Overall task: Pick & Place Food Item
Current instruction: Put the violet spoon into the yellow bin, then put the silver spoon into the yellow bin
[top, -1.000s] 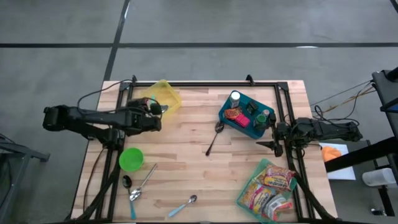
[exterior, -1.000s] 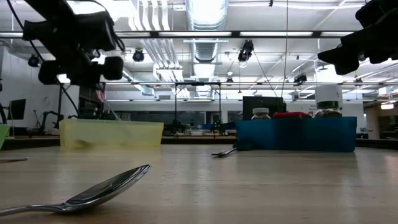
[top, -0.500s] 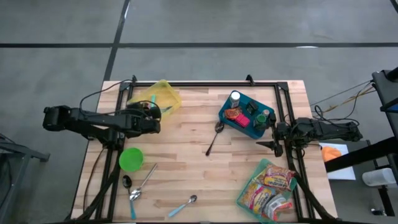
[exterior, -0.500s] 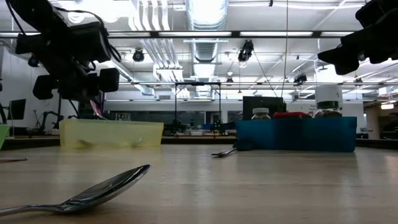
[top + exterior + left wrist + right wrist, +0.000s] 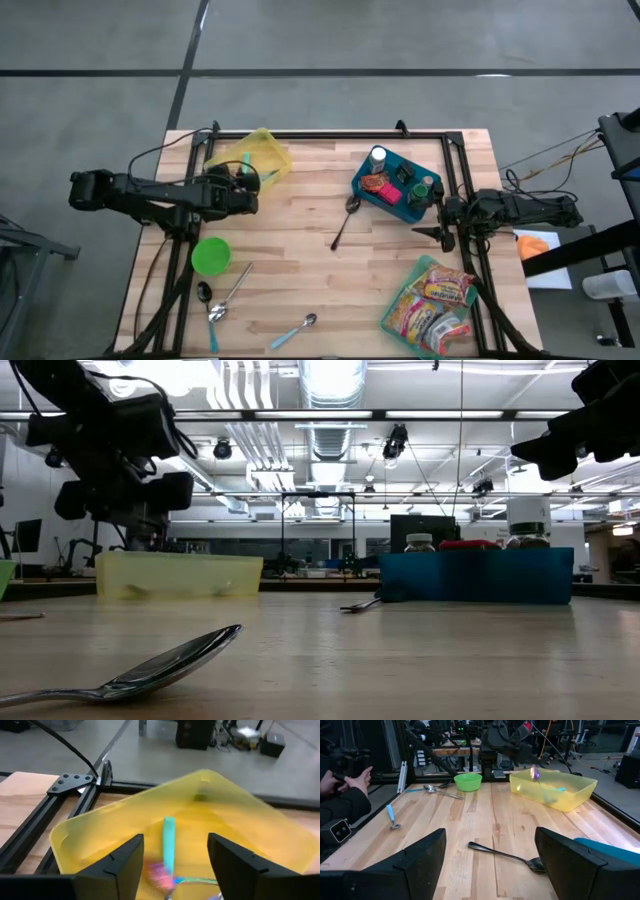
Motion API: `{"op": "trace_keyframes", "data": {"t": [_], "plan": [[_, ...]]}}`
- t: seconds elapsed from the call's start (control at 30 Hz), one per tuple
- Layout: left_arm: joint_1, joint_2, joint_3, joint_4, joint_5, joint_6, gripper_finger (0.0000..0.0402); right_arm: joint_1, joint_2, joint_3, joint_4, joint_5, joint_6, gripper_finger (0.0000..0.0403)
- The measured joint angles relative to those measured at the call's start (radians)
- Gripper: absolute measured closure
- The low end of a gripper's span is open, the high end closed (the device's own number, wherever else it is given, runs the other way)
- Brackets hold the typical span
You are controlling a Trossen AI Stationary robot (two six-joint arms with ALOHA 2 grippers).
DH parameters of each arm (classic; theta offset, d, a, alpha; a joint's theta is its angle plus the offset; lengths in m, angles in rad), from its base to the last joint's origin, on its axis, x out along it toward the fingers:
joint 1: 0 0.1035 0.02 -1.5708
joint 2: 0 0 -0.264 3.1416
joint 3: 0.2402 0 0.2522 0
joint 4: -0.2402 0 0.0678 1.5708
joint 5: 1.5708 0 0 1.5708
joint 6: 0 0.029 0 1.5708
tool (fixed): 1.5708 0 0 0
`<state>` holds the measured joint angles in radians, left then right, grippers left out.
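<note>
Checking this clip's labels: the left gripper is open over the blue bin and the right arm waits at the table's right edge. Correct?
Not quite. The left gripper is open over the yellow bin, not the blue bin; the high view shows it. The right gripper does wait at the table's right edge.

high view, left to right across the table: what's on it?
green bowl → yellow bin → teal-handled spoon → dark spoon → blue bin → snack bag
</note>
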<state>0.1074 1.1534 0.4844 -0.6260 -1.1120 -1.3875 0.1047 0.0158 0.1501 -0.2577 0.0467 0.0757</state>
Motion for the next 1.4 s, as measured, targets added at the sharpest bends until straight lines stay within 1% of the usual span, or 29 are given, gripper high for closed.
{"op": "trace_keyframes", "data": {"t": [0.23, 0.37, 0.47, 0.57, 0.7, 0.8, 0.9, 1.1, 1.2, 1.27, 1.3, 1.4], "plan": [[0.000, 0.000, 0.011, 0.003, 0.057, 0.079, 0.0146, 0.000, 0.000, 0.000, 0.000, 0.000, 0.001, 0.0100], [-0.002, 0.000, 0.033, 0.005, 0.063, 0.093, 0.0139, 0.000, 0.000, 0.000, 0.000, 0.000, 0.000, 0.0100], [-0.002, 0.000, 0.070, 0.005, 0.102, 0.166, 0.0138, 0.000, 0.000, 0.000, 0.000, 0.000, 0.001, 0.0100], [-0.002, 0.000, 0.119, 0.006, 0.174, 0.267, 0.0138, 0.000, 0.000, 0.000, 0.000, 0.000, 0.001, 0.0100], [-0.002, 0.000, 0.191, 0.014, 0.297, 0.399, 0.0138, 0.000, 0.000, 0.000, 0.000, 0.000, 0.000, 0.0100], [-0.008, 0.000, 0.231, 0.048, 0.378, 0.468, 0.0138, 0.000, 0.000, 0.000, 0.000, 0.000, 0.001, 0.0100], [-0.021, -0.001, 0.239, 0.076, 0.472, 0.515, 0.0137, 0.000, 0.000, 0.000, 0.000, 0.000, 0.001, 0.0100], [-0.065, -0.001, 0.231, 0.062, 0.713, 0.521, 0.0137, 0.000, 0.000, 0.000, 0.000, 0.000, 0.002, 0.0100], [-0.116, -0.001, 0.231, 0.055, 0.825, 0.510, 0.0137, 0.000, 0.000, 0.000, 0.000, 0.000, 0.000, 0.0100], [-0.165, -0.001, 0.231, 0.044, 0.883, 0.457, 0.0137, 0.000, 0.000, 0.000, 0.000, 0.000, 0.002, 0.0100], [-0.193, -0.001, 0.231, 0.036, 0.895, 0.413, 0.0137, 0.000, 0.000, 0.000, 0.000, 0.000, 0.001, 0.0100], [-0.288, 0.000, 0.234, -0.029, 0.896, 0.240, 0.0138, 0.000, 0.000, 0.000, 0.000, 0.000, 0.001, 0.0100]]}}
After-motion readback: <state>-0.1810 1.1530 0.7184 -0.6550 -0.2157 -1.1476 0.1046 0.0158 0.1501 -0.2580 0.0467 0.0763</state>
